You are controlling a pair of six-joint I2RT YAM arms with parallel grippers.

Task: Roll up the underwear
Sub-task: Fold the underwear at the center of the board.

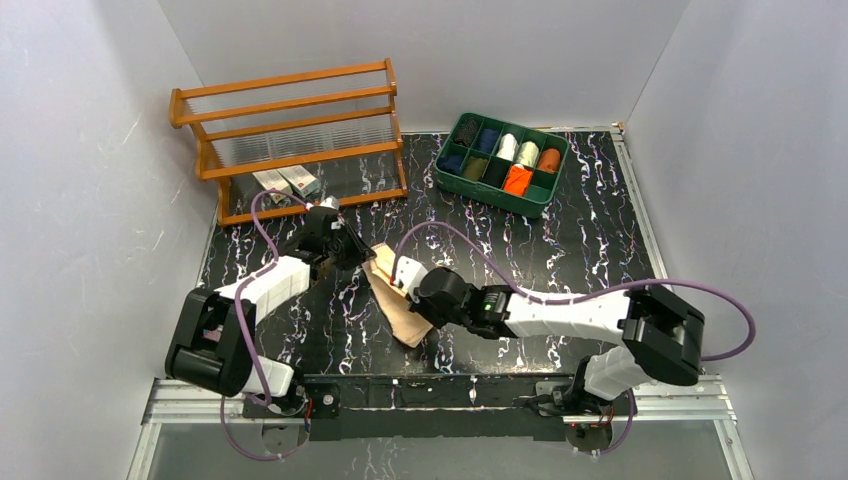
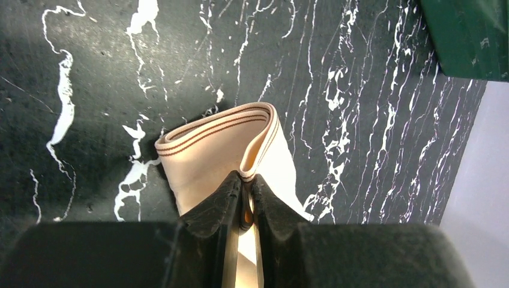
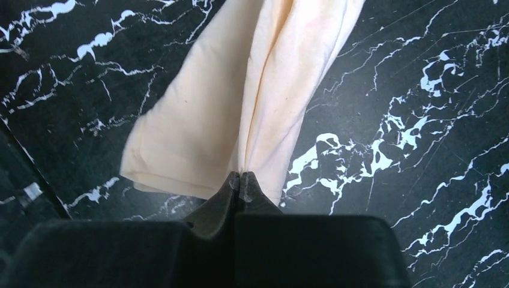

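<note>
The black marbled tabletop [image 1: 560, 250] carries a wooden rack [image 1: 290, 110] at the back left and a green tray [image 1: 480, 193] of rolled cloth at the back right, where the orange underwear [image 1: 516, 180] sits in a near-row compartment. The tan underwear [image 1: 410, 325] lies out in the middle between the two arms, stretched as a narrow, loosely folded strip. The left claw [image 2: 246, 180] is closed almost fully on the striped waistband end, with a thin layer of cloth nipped between its tips. The right claw [image 3: 240, 175] is squeezed tight on a pinch of fabric at the opposite end, where a ridge of cloth gathers up into it. The work looks early: the strip is held at both ends but no turn of a roll shows yet. The main risk is that either grip is shallow, only a fold's edge, so pulling the ends apart or twisting to start the roll could slide the cloth out. If the two arms move unevenly, the strip may skew or bunch, giving a loose, lopsided roll that springs open once released.
</note>
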